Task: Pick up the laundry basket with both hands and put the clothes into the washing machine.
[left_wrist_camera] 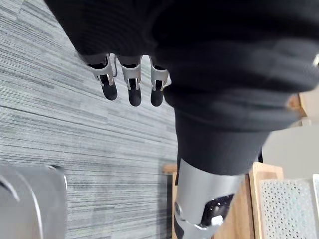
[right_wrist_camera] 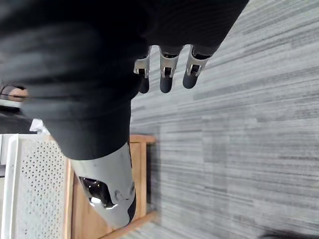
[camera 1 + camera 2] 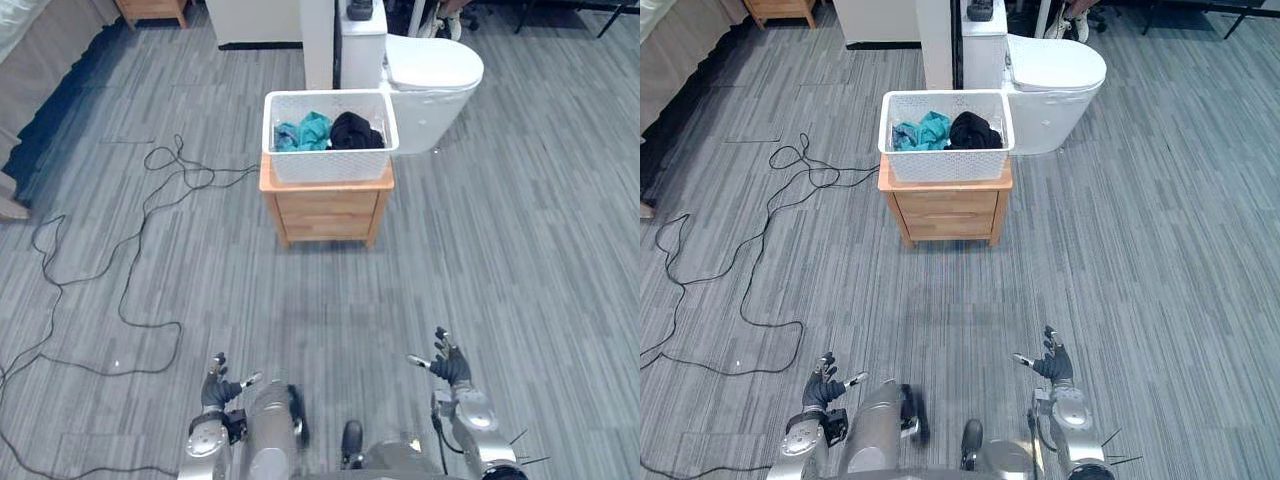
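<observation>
My left hand (image 3: 215, 388) and right hand (image 3: 450, 366) hung low, fingers spread and empty, well apart from the laundry basket (image 3: 330, 165). It sat edge to edge on the wooden cabinet's (image 3: 328, 212) surface, clothes (image 3: 318, 132) inside. I judged the pickup not yet begun: I needed to approach and bring a hand to each side.

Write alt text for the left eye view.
A white laundry basket holding teal clothes and a black garment sits on a small wooden cabinet on a grey floor. In the foreground, the left robot hand and right robot hand are open and empty, well short of it.
</observation>
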You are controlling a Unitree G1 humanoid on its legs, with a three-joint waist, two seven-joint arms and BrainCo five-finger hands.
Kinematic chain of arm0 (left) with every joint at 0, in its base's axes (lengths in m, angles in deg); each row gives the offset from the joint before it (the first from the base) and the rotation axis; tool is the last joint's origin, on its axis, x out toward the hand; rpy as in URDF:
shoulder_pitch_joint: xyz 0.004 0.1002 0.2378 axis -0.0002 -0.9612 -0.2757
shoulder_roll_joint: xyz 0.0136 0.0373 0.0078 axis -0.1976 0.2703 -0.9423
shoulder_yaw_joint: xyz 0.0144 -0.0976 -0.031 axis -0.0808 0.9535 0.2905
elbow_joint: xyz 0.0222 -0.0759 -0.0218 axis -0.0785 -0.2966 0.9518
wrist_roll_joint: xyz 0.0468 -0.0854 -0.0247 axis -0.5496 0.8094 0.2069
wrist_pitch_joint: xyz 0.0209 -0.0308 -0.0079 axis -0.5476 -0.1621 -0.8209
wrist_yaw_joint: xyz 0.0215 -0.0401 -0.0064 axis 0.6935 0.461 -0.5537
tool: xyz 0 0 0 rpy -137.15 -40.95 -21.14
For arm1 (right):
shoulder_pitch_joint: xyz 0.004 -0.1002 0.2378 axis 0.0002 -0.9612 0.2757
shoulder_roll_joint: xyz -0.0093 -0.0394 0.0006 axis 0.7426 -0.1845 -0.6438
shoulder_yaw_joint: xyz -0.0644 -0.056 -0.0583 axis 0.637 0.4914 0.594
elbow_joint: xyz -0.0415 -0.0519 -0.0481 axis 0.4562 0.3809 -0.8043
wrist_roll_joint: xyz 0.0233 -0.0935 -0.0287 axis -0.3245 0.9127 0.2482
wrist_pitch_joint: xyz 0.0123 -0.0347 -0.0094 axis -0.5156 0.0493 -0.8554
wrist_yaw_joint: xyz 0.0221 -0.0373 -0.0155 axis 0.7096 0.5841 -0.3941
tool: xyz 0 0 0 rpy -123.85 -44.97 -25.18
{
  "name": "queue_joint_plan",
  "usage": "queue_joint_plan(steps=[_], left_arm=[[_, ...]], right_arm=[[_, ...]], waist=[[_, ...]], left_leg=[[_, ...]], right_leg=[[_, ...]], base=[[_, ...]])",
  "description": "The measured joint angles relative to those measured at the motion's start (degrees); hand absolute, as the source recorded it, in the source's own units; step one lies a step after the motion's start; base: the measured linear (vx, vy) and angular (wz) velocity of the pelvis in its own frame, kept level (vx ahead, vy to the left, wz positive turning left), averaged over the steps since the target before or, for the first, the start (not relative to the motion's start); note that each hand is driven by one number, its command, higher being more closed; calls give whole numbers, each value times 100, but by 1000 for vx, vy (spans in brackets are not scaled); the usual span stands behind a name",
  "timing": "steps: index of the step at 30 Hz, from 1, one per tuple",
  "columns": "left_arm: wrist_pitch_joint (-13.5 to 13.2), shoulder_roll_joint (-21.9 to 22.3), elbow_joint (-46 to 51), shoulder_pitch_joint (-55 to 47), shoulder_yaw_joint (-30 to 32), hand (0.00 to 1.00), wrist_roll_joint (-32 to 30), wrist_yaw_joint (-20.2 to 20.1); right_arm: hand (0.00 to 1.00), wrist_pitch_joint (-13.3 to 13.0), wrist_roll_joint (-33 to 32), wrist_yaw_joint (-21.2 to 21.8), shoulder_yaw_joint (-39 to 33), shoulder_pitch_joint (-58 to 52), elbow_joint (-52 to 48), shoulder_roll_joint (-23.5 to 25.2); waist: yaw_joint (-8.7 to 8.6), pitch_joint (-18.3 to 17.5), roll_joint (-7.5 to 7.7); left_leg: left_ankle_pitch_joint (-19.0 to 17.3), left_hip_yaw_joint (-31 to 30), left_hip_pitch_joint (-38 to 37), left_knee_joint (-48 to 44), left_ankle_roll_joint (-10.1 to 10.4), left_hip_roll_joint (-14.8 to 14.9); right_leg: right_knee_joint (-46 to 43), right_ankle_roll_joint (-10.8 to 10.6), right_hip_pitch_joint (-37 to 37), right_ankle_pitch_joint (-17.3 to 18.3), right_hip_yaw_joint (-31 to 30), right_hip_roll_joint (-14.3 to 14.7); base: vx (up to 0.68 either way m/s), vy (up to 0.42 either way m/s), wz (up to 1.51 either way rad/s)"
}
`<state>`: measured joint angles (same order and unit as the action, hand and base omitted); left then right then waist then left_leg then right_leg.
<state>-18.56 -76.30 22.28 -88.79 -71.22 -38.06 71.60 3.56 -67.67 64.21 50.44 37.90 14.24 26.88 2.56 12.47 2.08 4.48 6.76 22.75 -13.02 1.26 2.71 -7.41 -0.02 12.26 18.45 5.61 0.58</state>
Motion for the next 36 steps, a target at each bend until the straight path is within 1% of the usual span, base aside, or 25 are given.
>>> queue_joint_plan(steps=[1,2,3,4,5,6,7,8,10,12,13,14,15,16,17,18,19,21,23,24,25,26,27,30,36], left_arm=[[1,3,0,-1,-17,0,1,0],[0,3,0,20,-81,0,0,-7],[4,-7,-7,11,-105,0,1,-6],[8,-20,-21,-3,-105,0,1,-3],[20,-43,-96,6,-111,0,0,3],[49,-62,-119,-7,-110,0,0,7],[47,-97,-108,11,-112,0,-1,8],[39,-109,-91,24,-109,0,-1,7],[22,-146,-89,62,-93,0,0,6],[37,-164,-110,29,-71,0,2,3],[36,-202,-107,-10,-53,0,0,1],[36,-219,-106,-17,-66,0,-1,-2],[41,-159,-202,-2,-47,0,-5,-5],[70,-42,-215,-22,-40,0,-11,-20],[71,-2,-210,-14,-24,0,-12,-20],[68,89,-196,20,10,0,-10,-20],[68,181,-132,-9,22,0,-1,-30],[67,237,-90,-107,34,0,1,-91],[67,268,-89,-111,15,0,1,-119],[59,298,-81,-83,14,0,1,-119],[52,300,-78,-79,9,0,1,-119],[51,300,-74,-71,8,0,4,-118],[51,319,-41,-92,8,0,4,-116],[52,203,299,-132,9,0,12,-111],[-22,-65,1244,-349,148,0,20,-122]], right_arm=[[0,0,22,2,-21,-25,10,37],[0,2,56,5,-81,-64,76,117],[0,14,94,8,-75,-44,100,176],[0,14,117,11,-46,-42,131,197],[0,36,189,16,24,-1,258,218],[0,70,225,25,137,-8,291,217],[0,71,265,27,200,1,289,221],[0,71,294,30,226,2,289,228],[0,77,320,35,230,95,301,207],[0,76,317,29,176,111,297,191],[0,78,316,29,177,23,290,175],[0,78,317,28,180,-36,287,176],[0,81,318,29,175,-150,319,137],[0,131,313,25,147,-179,324,90],[0,130,312,25,138,-206,258,94],[0,131,311,26,141,-272,103,100],[0,137,307,18,145,-372,-64,117],[0,136,278,-1,133,-511,-238,213],[0,103,223,-4,45,-520,-355,280],[0,84,189,-7,-84,-505,-391,315],[0,83,189,-8,-119,-483,-390,313],[0,82,192,-14,-218,-473,-396,307],[0,83,192,-28,-298,-502,-417,256],[0,104,209,-128,-336,-654,-592,285],[0,83,394,-140,-338,-606,-1183,209]], waist=[[-14,-66,88],[-51,-114,213],[-114,-89,321],[-171,-80,336],[-183,-68,321],[-186,-55,259],[-202,-52,197],[-212,-57,143],[-335,-64,69],[-391,-55,66],[-417,-92,115],[-417,-121,177],[-412,-156,237],[-340,-205,7],[-333,-196,-30],[-372,-125,-116],[-333,-94,-195],[-255,-92,-150],[-201,-126,-91],[-171,-140,-96],[-175,-142,-100],[-179,-164,-139],[-185,-220,-266],[-178,-289,-85],[-180,-337,-75]], left_leg=[[-85,35,-5,-119,-115,-37],[-400,155,-130,-369,-303,-162],[-765,229,-398,-601,-419,-295],[-951,287,-565,-707,-481,-313],[-1335,391,-984,-898,-553,-309],[-1571,437,-1482,-871,-574,-280],[-1632,431,-1799,-731,-591,-265],[-1636,427,-1985,-569,-591,-260],[-1637,360,-2460,-173,-581,-133],[-1639,252,-2750,-82,-577,-42],[-1730,213,-2889,-90,-371,-86],[-1822,155,-2960,-101,-218,-151],[-2007,41,-3085,-156,24,-179],[-2041,-85,-3025,-448,142,16],[-2021,-105,-2935,-743,181,58],[-1904,-96,-2515,-1728,421,229],[-1796,73,-2031,-2797,730,546],[-1864,354,-1721,-3466,617,924],[-1951,471,-1516,-3207,467,1077],[-1952,417,-1456,-2526,462,1065],[-1947,365,-1461,-2050,457,1026],[-1747,174,-1522,-1027,494,899],[-1059,-21,-1565,-252,497,851],[-961,65,-1910,281,417,598],[-887,206,-2215,720,313,323]], right_leg=[[-528,-191,-209,142,-30,-150],[-1870,-365,-706,183,-114,-402],[-3387,-820,-1215,-262,-106,-680],[-4050,-880,-1414,-660,-96,-798],[-5143,-720,-1737,-695,-62,-1028],[-5715,-439,-1962,-546,148,-1195],[-5800,-255,-2162,-435,343,-1262],[-5738,-190,-2331,-376,459,-1271],[-4671,-191,-2790,-213,759,-1032],[-2911,-232,-2969,-325,833,-707],[-1630,-219,-2860,-884,736,-557],[-1076,-135,-2815,-1402,622,-507],[-984,222,-2783,-1961,460,-462],[-1125,225,-2725,-1745,547,-384],[-1093,218,-2693,-1663,577,-380],[-944,205,-2473,-1534,683,-345],[-758,266,-2171,-1473,744,-244],[-630,341,-1754,-1336,805,-194],[-418,339,-1491,-1320,795,-196],[-321,331,-1400,-1325,776,-199],[-285,325,-1376,-1328,766,-205],[-232,271,-1363,-1333,758,-206],[-171,109,-1350,-1296,722,-116],[99,-108,-1167,-1355,669,-351],[296,-276,-1055,-1384,506,-483]], base=[[813,244,-27],[668,198,-21],[656,202,-19],[652,186,-22],[651,167,-33],[633,152,-35],[461,98,-23],[506,51,2],[534,7,16],[511,-75,33],[482,-93,41],[376,-83,50],[442,-102,32],[421,-129,25],[509,-178,25],[397,-181,35],[387,-151,31],[393,-105,3],[354,-64,-7],[209,26,-9],[285,77,-13],[201,131,-14],[202,149,-15],[175,133,2],[68,71,-7]])
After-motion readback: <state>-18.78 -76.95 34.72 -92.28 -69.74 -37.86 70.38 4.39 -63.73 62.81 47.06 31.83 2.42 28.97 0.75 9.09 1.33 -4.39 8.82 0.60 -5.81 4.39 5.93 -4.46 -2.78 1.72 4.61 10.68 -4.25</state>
